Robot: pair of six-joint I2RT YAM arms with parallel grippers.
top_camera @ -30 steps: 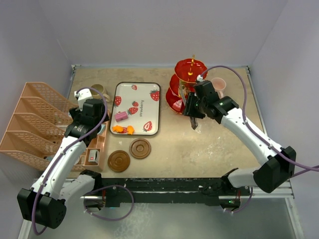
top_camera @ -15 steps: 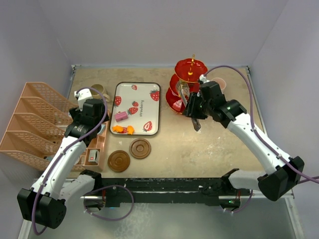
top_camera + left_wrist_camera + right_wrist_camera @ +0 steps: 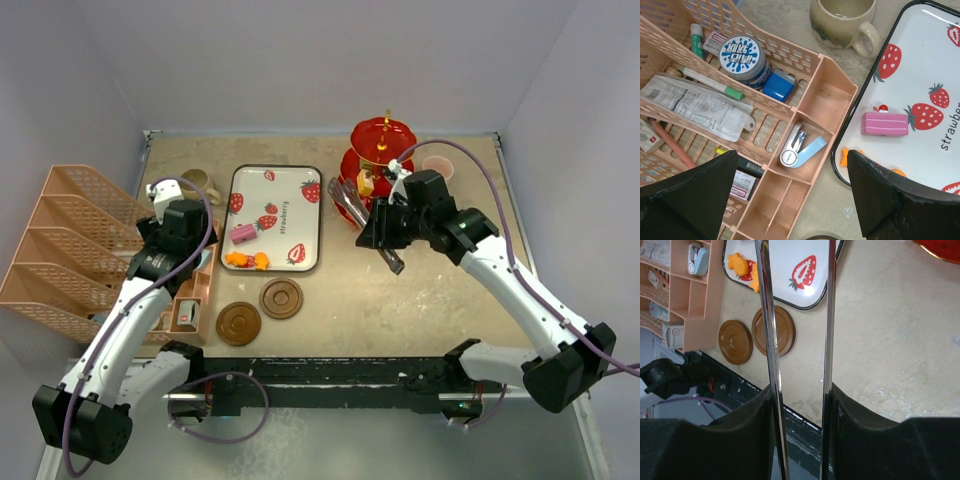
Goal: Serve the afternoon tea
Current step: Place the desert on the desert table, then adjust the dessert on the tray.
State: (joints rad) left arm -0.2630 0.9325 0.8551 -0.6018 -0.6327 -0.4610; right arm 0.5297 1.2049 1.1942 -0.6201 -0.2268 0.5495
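Right gripper: its fingers are pressed against the two arms of the long metal tweezers, gripping them toward the rear end. The arms stand apart, and in the wrist view nothing shows between them, though the tips run off the top of the frame. Over the last second this gripper has swung away from directly in front of the three-tier stand, upper right of centre in the overhead view, toward the lower left. The tweezers, earlier pointing more steeply up the frame, now lie aslant with their tips aimed up-left at the gap between stand and tray. A yellow-orange piece shows on a lower tier, where the gripper hid the view before. On this evidence one delivery to the stand is probably complete and the tool is turning back for another. Left on the tray, left of centre, are a pink cake sweet and orange sweets at its lower left edge. Two coasters lie bare below the tray. The olive mug stands at the tray's upper left and the pink mug right of the stand, neither on a coaster. Left gripper: spread wide and empty, it has not moved and hangs over the pink organiser at far left.
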